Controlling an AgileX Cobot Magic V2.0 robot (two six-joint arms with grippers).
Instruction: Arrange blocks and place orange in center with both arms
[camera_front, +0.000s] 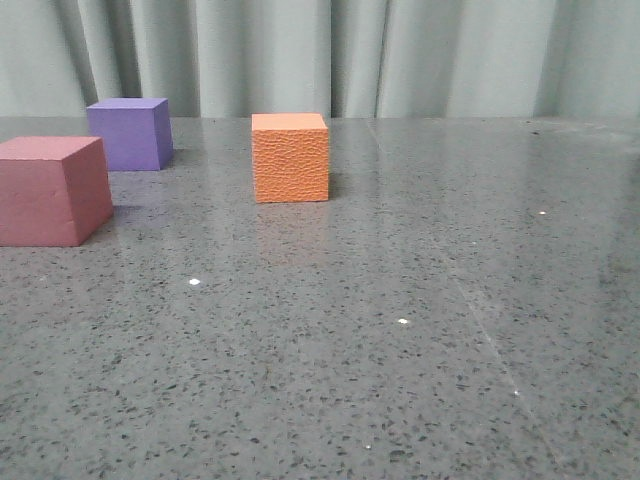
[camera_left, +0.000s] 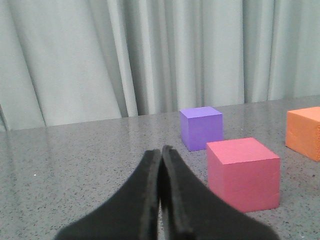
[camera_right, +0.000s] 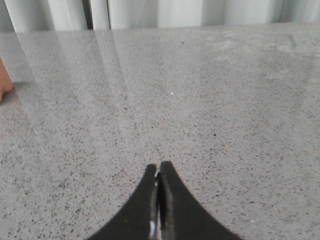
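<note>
A polished grey stone tabletop (camera_front: 420, 330), flecked with dark and pale specks, fills the foreground of the front view and carries soft reflections of the things standing on it. A few small white spots dot the surface nearby. At the left edge of the front view, nearest the camera, sits the pink-red cube (camera_front: 52, 190), flat on the table. Farther back and nearer the middle stands the orange cube (camera_front: 290, 157), its pebbled face square to the camera and its pale mirror image showing on the stone just below it. Behind the pink-red cube, and well apart from the orange one, rests the purple cube (camera_front: 130, 133), close to the table's far edge. All three stand upright and separate, none touching another. Beyond the table hangs a pale grey-green curtain (camera_front: 400, 55) in vertical folds, closing off the room.

In the left wrist view, the left gripper (camera_left: 161, 152) is clenched, its dark fingers pressed together with nothing between them, above bare stone short of the pink-red cube. In the right wrist view, the right gripper (camera_right: 158, 167) is likewise pinched closed and empty over open tabletop, with only a sliver of the orange cube visible at the frame's edge.
</note>
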